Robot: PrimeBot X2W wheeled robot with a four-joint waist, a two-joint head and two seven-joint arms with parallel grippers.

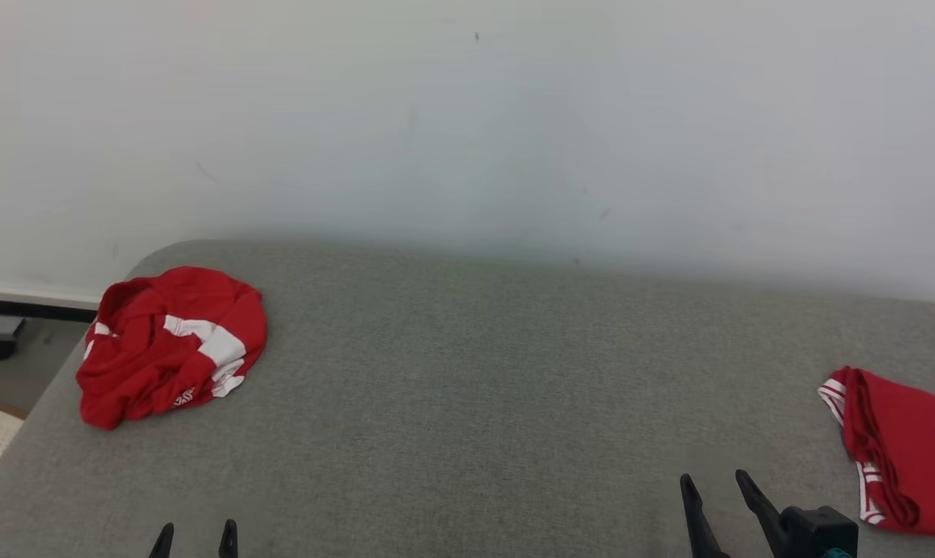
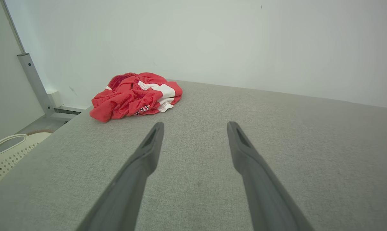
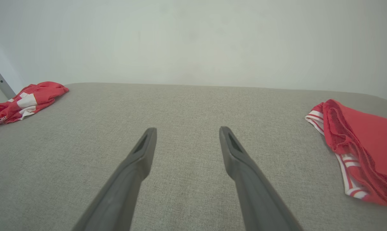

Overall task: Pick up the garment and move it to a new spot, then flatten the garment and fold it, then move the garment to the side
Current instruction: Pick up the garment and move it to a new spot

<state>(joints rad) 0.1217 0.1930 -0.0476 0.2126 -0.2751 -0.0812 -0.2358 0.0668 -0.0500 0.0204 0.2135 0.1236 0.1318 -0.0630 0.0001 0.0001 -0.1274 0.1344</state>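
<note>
A crumpled red and white garment (image 1: 169, 343) lies bunched at the far left of the grey padded surface (image 1: 467, 387); the left wrist view has it ahead and to the left (image 2: 137, 95), the right wrist view at its left edge (image 3: 23, 101). My left gripper (image 1: 195, 534) is open at the bottom left, well short of that garment, with nothing between its fingers (image 2: 196, 126). My right gripper (image 1: 713, 482) stands open at the lower right, empty (image 3: 187, 131). A second red garment with white striped trim (image 1: 897, 449) lies folded at the right edge (image 3: 357, 147).
A pale wall rises behind the surface. Off the left edge sit a cream perforated basket (image 2: 7, 154), a grey metal post (image 2: 34, 83) and a strip of floor. The broad middle of the grey surface lies between the two garments.
</note>
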